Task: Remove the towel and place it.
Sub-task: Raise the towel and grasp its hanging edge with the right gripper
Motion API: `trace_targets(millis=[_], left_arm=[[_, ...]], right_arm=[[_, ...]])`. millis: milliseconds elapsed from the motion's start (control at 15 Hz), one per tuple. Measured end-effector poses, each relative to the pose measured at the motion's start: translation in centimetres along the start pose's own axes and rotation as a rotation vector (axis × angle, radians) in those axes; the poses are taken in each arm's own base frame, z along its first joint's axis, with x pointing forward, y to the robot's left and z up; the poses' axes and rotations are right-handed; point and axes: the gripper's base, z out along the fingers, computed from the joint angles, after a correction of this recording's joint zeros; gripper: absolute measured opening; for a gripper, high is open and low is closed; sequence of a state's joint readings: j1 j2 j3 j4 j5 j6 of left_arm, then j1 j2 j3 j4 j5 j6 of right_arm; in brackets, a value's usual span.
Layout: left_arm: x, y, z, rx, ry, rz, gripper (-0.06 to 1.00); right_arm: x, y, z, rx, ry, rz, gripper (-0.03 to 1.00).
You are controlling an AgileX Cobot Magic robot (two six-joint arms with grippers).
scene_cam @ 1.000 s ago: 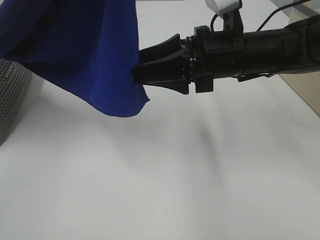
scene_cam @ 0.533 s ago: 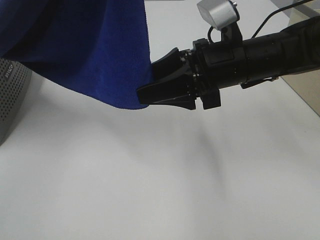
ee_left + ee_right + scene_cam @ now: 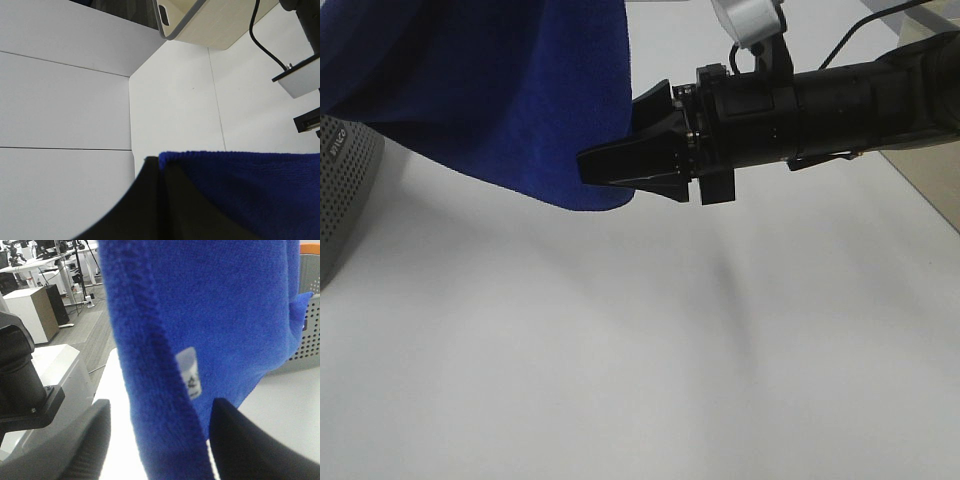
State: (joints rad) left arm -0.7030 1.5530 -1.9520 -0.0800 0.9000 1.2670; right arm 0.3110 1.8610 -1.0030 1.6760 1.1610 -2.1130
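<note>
A plain white surface [image 3: 620, 380] is shown from the high camera, with a grey perforated basket [image 3: 340, 195] cut off at its left edge and a pale wooden panel [image 3: 920, 165] at its right. The towel [image 3: 490, 90], deep blue, is held in the air above the far left of the surface, its lower hem hanging clear of it.

The room is taken in only by the right wrist view, where desks [image 3: 45, 262] and a white cabinet [image 3: 27, 310] are seen on a grey floor. In that view the right claw [image 3: 159, 407] is seen with its 2 fingers spread wide, and the towel's hemmed edge hangs between them, pinched by neither.

The left claw [image 3: 158, 165], hidden from the high camera, is shown by its own wrist view alone. Its 2 black fingers are pressed together, with the towel's edge emerging at the seam. A beige box [image 3: 215, 20] and a black cable [image 3: 257, 35] lie beyond.

A small white tag [image 3: 189, 372] is sewn beside the hem, but its print is too small to be read. The lettering [image 3: 332, 148] on the basket cannot be made out with certainty.
</note>
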Motion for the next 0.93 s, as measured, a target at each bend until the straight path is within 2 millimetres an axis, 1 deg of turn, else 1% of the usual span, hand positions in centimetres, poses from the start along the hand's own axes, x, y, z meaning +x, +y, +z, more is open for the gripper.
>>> trace_targets(millis=[67, 133, 200, 267, 333, 533, 733, 800, 933], left_arm=[[0.0, 0.0, 0.0, 0.000, 0.000, -0.013, 0.00], [0.0, 0.0, 0.0, 0.000, 0.000, -0.019, 0.00], [0.0, 0.0, 0.0, 0.000, 0.000, -0.024, 0.00], [0.0, 0.0, 0.0, 0.000, 0.000, -0.030, 0.00], [0.0, 0.0, 0.0, 0.000, 0.000, -0.034, 0.00], [0.0, 0.0, 0.0, 0.000, 0.000, -0.037, 0.00], [0.0, 0.0, 0.0, 0.001, 0.000, -0.050, 0.00], [0.0, 0.0, 0.0, 0.001, 0.000, -0.070, 0.00], [0.0, 0.1, 0.0, -0.009, -0.004, -0.115, 0.00]], right_arm=[[0.0, -0.1, 0.0, 0.008, 0.005, 0.000, 0.52], [0.1, -0.1, 0.0, 0.011, 0.007, 0.000, 0.36], [0.1, -0.1, 0.0, 0.014, 0.010, 0.001, 0.26], [0.1, -0.1, 0.0, 0.013, 0.011, 0.009, 0.13], [0.1, -0.1, 0.0, 0.011, 0.014, 0.027, 0.03], [0.1, -0.1, 0.0, 0.016, 0.005, 0.109, 0.02], [-0.1, -0.6, 0.0, 0.061, 0.024, 0.282, 0.02], [-0.5, -0.8, -0.1, 0.085, 0.051, 0.323, 0.02], [-2.2, -0.6, -0.6, 0.157, 0.137, 0.353, 0.02]])
